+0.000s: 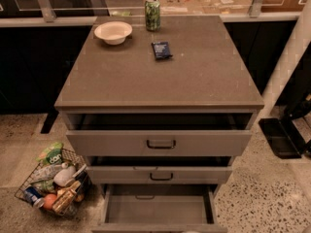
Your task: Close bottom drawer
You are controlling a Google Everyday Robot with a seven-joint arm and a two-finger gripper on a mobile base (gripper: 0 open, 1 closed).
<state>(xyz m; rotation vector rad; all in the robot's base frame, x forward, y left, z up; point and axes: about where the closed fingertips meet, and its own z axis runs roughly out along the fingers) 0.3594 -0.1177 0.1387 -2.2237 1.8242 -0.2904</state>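
Note:
The bottom drawer [158,210] of the grey cabinet [160,76] is pulled far out. Its plain grey inside shows, and its front edge lies at the bottom of the camera view. The middle drawer [160,174] and the top drawer [160,142] above it each stand a little way out, and each has a small dark loop handle. A white pillar [289,62] slants down the right edge of the view. My shut gripper is at the bottom edge of the view, at the front of the bottom drawer.
On the cabinet top stand a white bowl [113,32], a green can [152,13] and a dark blue packet [161,50]. A wire basket [53,183] of groceries sits on the floor at the left of the drawers. A black flat object [281,137] lies on the floor at the right.

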